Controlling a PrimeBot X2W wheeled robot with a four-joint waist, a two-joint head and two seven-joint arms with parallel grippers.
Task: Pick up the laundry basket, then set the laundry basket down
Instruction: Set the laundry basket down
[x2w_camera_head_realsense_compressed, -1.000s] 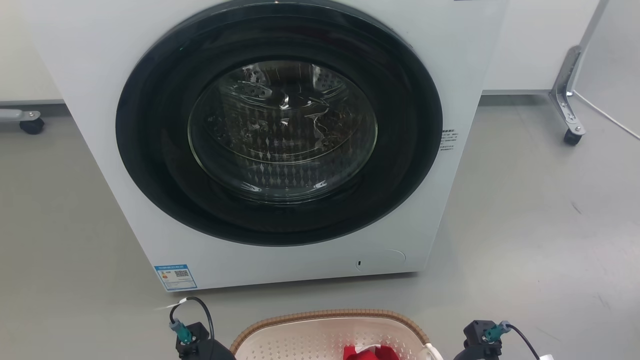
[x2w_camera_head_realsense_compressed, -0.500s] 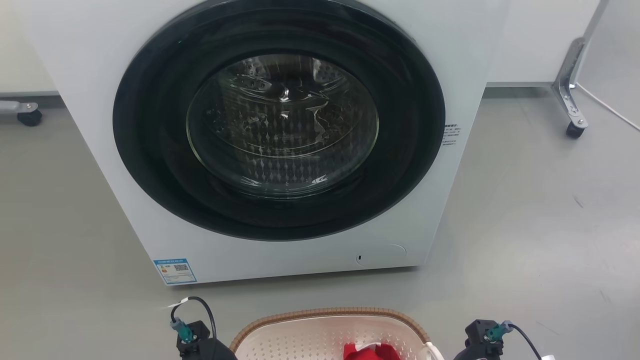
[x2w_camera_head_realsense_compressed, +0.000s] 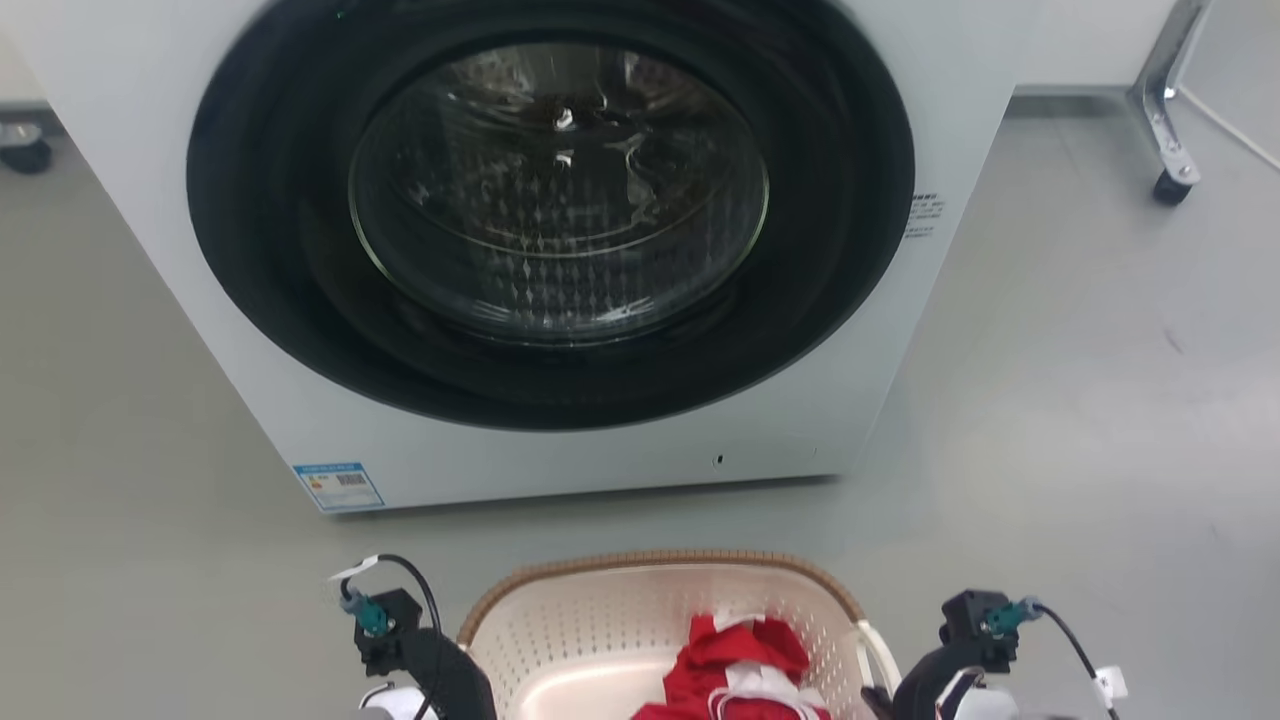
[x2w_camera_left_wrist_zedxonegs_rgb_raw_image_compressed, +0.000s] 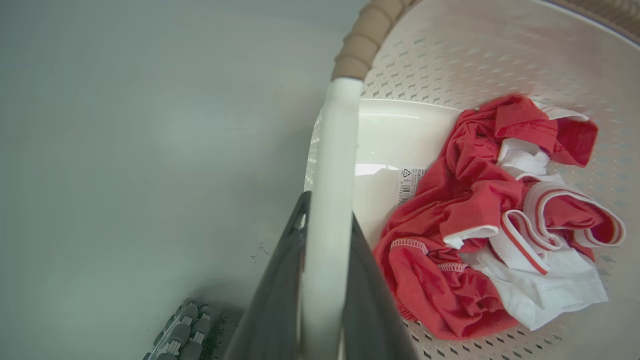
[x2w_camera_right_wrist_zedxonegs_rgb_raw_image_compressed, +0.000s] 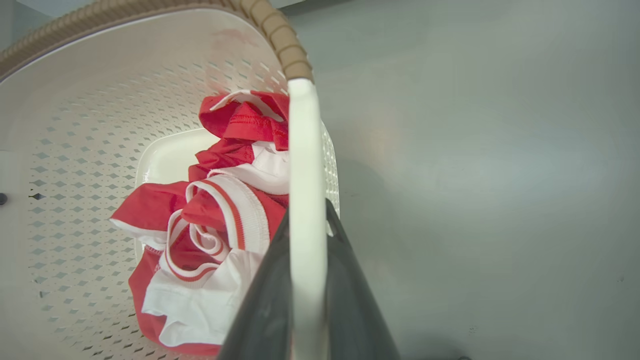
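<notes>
Basket (x2w_camera_head_realsense_compressed: 570, 640) spanned between both finger pairs, clothes (x2w_camera_left_wrist_zedxonegs_rgb_raw_image_compressed: 475, 225) inboard. Left gripper (x2w_camera_left_wrist_zedxonegs_rgb_raw_image_compressed: 327, 210) pinched left handle (x2w_camera_left_wrist_zedxonegs_rgb_raw_image_compressed: 335, 150), right gripper (x2w_camera_right_wrist_zedxonegs_rgb_raw_image_compressed: 307, 215) pinched right handle (x2w_camera_right_wrist_zedxonegs_rgb_raw_image_compressed: 302, 150); two-sided grip presumably kept it level for carrying.

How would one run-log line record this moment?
left gripper: jaws shut on handle | right gripper: likewise | laundry basket: red-white clothes inside | washing machine: ahead

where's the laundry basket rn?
The laundry basket is at the bottom centre of the head view, in front of the washing machine, between the left hand and right hand, each shut on a white side handle.
</notes>
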